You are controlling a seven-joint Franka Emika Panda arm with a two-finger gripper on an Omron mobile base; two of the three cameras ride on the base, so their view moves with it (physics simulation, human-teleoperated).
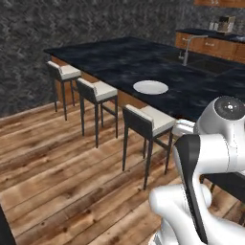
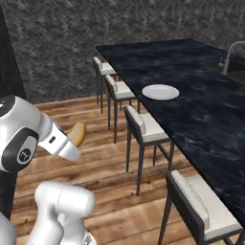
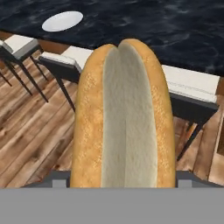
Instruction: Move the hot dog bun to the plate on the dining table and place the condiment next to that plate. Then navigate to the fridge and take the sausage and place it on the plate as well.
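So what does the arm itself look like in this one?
The arm is glossy white with rounded, bulbous links and a broad black band running down one segment. Its joint caps are dark grey discs: one tops the upper link, another faces the right base camera. No loose cables or lettering are visible.

No readable text, label, brand, number or sign is showing anywhere. The small box-like appliance point(image 1: 226, 23) standing on the far counter point(image 1: 210, 34) may be carrying markings, but it is appearing too small and blurred to tell.
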